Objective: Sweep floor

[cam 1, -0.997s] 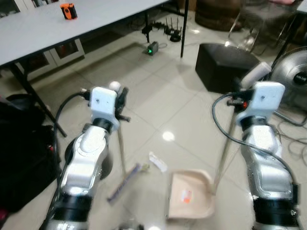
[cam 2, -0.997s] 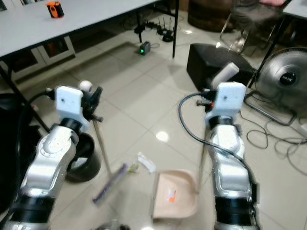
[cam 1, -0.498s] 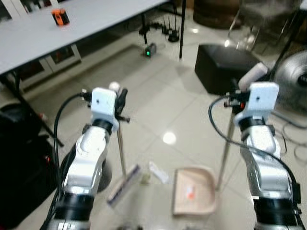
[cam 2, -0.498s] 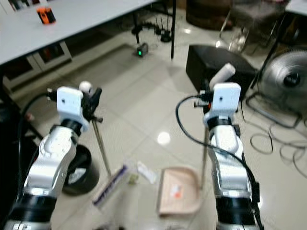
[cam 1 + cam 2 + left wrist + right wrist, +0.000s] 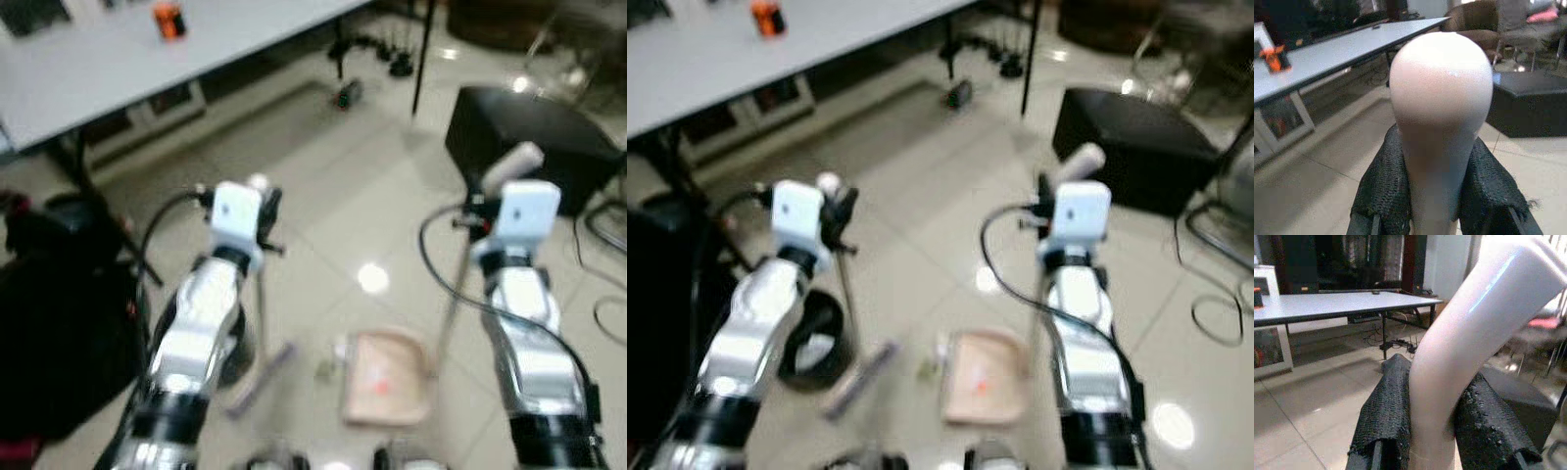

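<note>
My left gripper is shut on the top of the broom handle, whose white knob sticks out above the black fingers. The metal pole runs down to the broom head on the tiled floor. My right gripper is shut on the dustpan's white handle. The beige dustpan rests on the floor between the arms, with a small orange scrap inside. A white scrap lies at the pan's left edge.
A grey table with an orange object stands at the back left. A black box sits back right, a black bag at left, and a round black bin under my left arm. Cables lie at right.
The whole view has shifted and blurred, so the camera has moved. Both grippers keep their hold. The white scrap now lies closer to the dustpan's edge.
</note>
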`<state>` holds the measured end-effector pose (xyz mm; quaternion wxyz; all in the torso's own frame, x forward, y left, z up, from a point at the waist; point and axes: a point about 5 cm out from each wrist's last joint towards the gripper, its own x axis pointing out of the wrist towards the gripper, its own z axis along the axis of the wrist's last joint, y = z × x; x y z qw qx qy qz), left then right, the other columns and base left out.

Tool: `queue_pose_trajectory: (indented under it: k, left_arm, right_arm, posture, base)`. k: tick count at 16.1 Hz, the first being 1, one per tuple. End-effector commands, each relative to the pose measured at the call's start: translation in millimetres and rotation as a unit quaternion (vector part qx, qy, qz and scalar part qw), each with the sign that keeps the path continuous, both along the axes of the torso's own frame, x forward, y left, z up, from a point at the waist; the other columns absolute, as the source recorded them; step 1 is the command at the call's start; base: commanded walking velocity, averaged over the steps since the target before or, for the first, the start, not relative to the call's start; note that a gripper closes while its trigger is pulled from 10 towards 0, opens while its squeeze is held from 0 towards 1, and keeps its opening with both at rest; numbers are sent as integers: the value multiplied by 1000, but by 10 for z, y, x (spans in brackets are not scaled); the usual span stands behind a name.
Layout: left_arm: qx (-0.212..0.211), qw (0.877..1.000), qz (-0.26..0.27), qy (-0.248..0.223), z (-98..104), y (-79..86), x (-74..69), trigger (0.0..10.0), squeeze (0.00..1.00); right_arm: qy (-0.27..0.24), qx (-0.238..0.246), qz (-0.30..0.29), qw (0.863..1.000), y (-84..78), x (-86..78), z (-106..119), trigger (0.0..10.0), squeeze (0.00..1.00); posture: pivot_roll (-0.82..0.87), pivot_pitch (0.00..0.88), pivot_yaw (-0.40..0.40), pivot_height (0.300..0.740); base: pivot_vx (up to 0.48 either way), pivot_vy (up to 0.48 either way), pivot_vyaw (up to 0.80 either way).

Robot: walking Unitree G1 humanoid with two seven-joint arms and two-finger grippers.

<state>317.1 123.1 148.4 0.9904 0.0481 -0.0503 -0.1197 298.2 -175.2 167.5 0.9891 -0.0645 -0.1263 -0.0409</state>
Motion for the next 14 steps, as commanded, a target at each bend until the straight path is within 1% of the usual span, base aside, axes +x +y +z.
queue_pose_trajectory:
  k: [1,3,4,5,6,9,11,12,13,14]
  left_arm:
    - [-6,1000,15,-15,51,68,34,10000,0]
    - [-36,999,22,-31,67,25,82,10000,0]
    - [-9,998,19,-52,86,-33,106,10000,0]
    - [15,998,15,-67,99,-98,136,10000,0]
    - [11,997,15,-74,117,-139,146,10000,0]
    - [1,995,8,-97,166,-255,194,10000,0]
    - [-23,993,0,-115,207,-338,252,10000,0]
    - [-23,992,-13,-124,220,-391,276,10000,0]
    - [-19,992,-14,-128,226,-409,293,10000,0]
    - [-10,990,-11,-141,249,-437,335,10000,0]
  right_arm:
    - [-30,5,13,999,76,8,80,10000,0]
    - [-35,12,15,999,85,25,56,10000,0]
    - [-31,6,14,999,69,31,14,10000,0]
    - [-29,-7,14,999,49,51,-15,10000,0]
    - [-32,-14,15,999,41,49,-22,10000,0]
    - [-43,-13,11,999,19,66,-39,10000,0]
    - [-60,-14,16,998,39,97,-22,10000,0]
    - [-65,-19,15,998,44,116,-27,10000,0]
    - [-66,-22,13,997,41,132,-34,10000,0]
    - [-80,-30,7,996,32,154,-14,10000,0]
  posture:
    - [-25,172,90,740]
    - [-22,217,102,740]
    - [-22,252,114,740]
    - [-22,269,119,740]
    - [-20,283,123,740]
    - [-13,324,136,740]
    - [-8,351,146,740]
    - [-3,368,152,740]
    - [0,375,156,740]
    - [12,398,170,740]
  base:
    - [0,0,0]
    - [0,0,0]
    - [0,0,0]
    - [0,0,0]
    - [0,0,0]
    - [0,0,0]
    - [0,0,0]
    - [0,0,0]
    - [0,0,0]
    - [0,0,0]
